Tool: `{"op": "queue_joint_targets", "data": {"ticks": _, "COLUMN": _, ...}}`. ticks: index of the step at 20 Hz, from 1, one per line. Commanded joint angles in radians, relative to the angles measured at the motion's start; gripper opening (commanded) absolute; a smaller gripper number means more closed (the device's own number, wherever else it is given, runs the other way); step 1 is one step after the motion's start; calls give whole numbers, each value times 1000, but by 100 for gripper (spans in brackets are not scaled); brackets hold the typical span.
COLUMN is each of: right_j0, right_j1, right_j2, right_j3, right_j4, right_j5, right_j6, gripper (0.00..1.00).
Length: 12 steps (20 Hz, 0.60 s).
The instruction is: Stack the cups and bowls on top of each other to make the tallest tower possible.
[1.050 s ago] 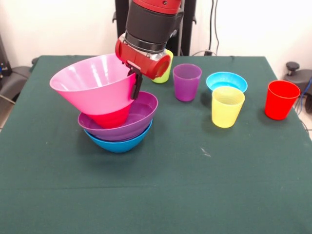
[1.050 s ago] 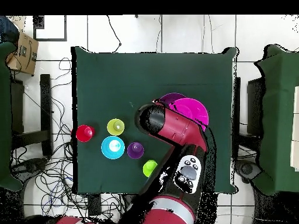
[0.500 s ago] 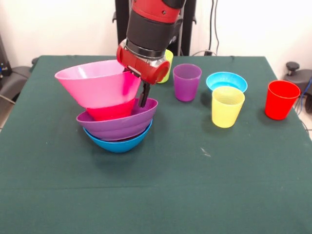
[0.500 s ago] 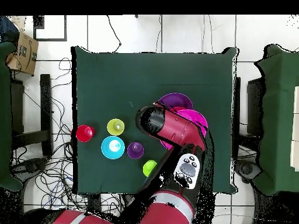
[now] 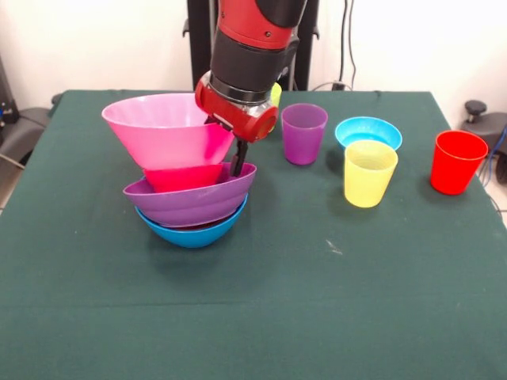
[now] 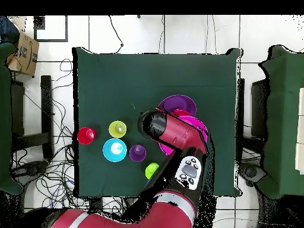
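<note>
grip: gripper (image 5: pixel 238 162) clamped on rim of very large pink plastic bowl (image 5: pixel 162 127)
tower: pink bowl tilted on small red bowl in large purple plastic bowl (image 5: pixel 190 202), on medium blue plastic bowl (image 5: pixel 194 231)
risk: release while off-centre, pink bowl probably tips out

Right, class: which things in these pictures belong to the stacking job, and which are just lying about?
Job:
pink bowl
red bowl
purple bowl
blue bowl
light blue bowl
purple cup
yellow cup
red cup
lime green cup
gripper

Lying about:
cardboard box
floor cables
</note>
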Motion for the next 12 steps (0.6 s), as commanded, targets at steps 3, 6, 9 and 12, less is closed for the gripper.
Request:
{"op": "queue_joint_targets", "data": {"ticks": 3, "right_j0": 4, "right_j1": 10, "right_j2": 127, "right_j3": 39, "right_j4": 39, "right_j5": -50, "right_j6": 191, "gripper": 100}}
{"op": "queue_joint_targets", "data": {"ticks": 6, "right_j0": -1, "right_j1": -4, "right_j2": 126, "right_j3": 48, "right_j4": 36, "right_j5": -47, "right_j6": 181, "gripper": 100}}
{"op": "queue_joint_targets", "data": {"ticks": 9, "right_j0": -3, "right_j1": -39, "right_j2": 117, "right_j3": 59, "right_j4": 27, "right_j5": -18, "right_j6": 165, "gripper": 100}}
{"op": "queue_joint_targets", "data": {"ticks": 12, "right_j0": -4, "right_j1": -79, "right_j2": 97, "right_j3": 56, "right_j4": 16, "right_j5": 34, "right_j6": 142, "gripper": 100}}
